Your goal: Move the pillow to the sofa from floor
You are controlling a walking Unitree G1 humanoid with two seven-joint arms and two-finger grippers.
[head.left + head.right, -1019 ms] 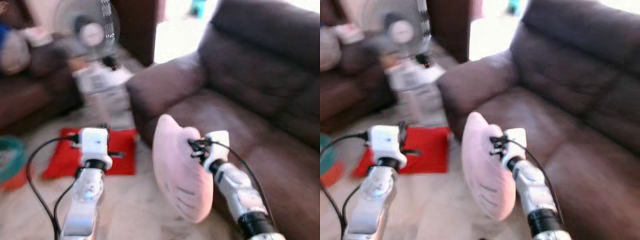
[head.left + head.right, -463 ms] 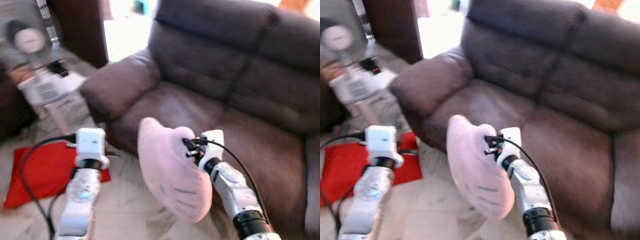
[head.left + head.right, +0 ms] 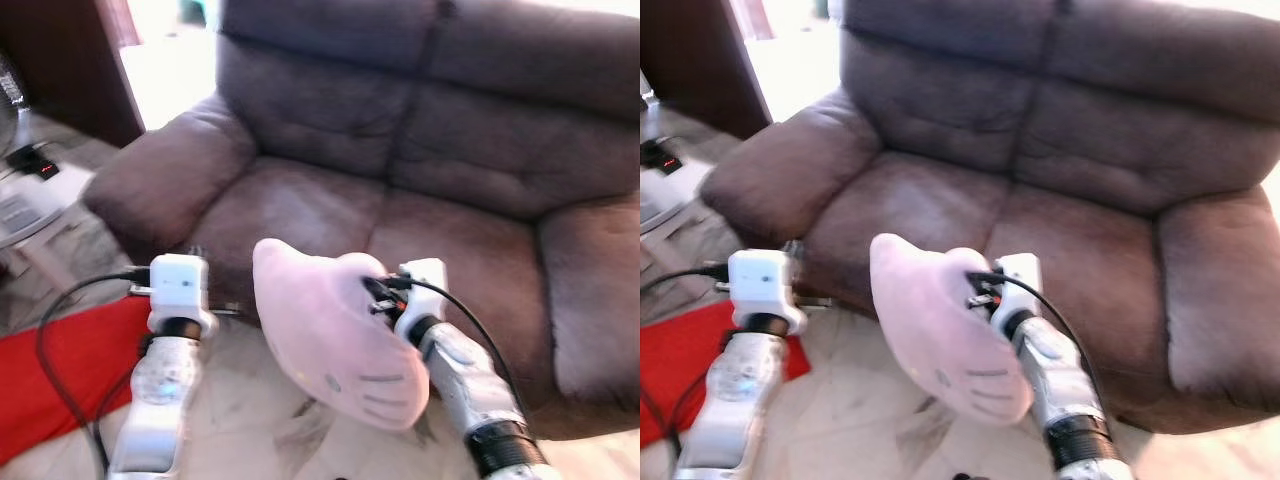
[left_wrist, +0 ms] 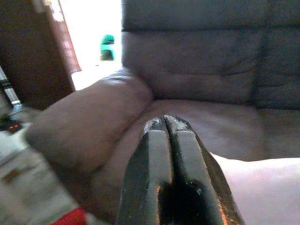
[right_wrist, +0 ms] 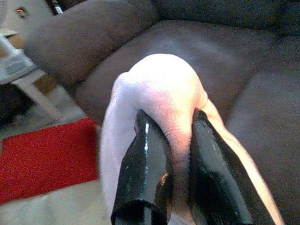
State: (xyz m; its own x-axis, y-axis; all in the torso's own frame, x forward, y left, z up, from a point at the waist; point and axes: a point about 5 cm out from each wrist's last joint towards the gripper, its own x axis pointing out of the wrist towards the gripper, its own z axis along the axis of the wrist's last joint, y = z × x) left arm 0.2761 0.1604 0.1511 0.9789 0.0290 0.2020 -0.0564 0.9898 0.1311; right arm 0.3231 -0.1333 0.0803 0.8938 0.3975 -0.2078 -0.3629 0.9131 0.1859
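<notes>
Sofa (image 3: 1040, 190) now centered, right pincer (image 5: 171, 140) gripping pillow (image 3: 330, 340)

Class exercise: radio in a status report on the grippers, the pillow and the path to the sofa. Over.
Right gripper shut on pink pillow, held off the floor before the brown sofa. Left gripper shut, empty. Seat cushions bare; red mat off to the left.

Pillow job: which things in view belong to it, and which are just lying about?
Part of the job:
- pillow, off the floor
- right tool, shut on the pillow
- sofa

Lying about:
- left tool, shut, holding nothing
- red mat on the floor
- fan base
</notes>
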